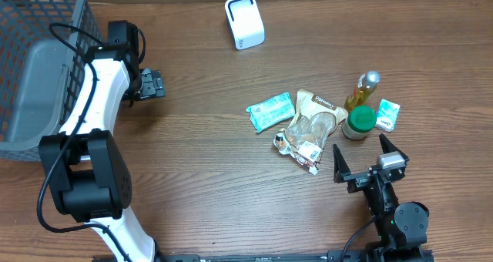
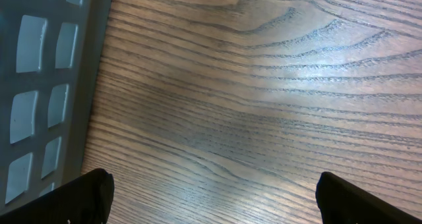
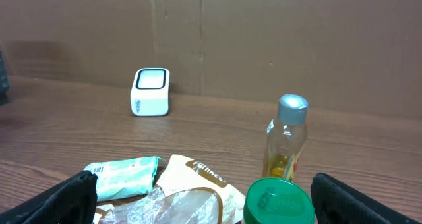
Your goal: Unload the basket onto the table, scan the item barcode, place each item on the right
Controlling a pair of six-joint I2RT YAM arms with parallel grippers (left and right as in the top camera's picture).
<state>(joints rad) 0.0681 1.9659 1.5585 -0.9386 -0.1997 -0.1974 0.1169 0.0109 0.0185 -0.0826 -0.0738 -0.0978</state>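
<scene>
The left gripper (image 1: 150,85) is seen in the upper left of the overhead frame, just beside the basket (image 1: 31,77). Its jaws are spread wide and nothing is held; only the bare table (image 2: 264,85) is seen between them. The right gripper (image 1: 363,159) is found at the lower right, with its jaws also released and empty. Just above it, at centre right, a green packet (image 1: 271,111), a clear bag (image 1: 312,127), a jar (image 1: 359,122), a bottle (image 1: 363,91) and a small packet (image 1: 387,115) are laid close together. The scanner (image 1: 244,21) is placed at the top centre, well apart from them.
</scene>
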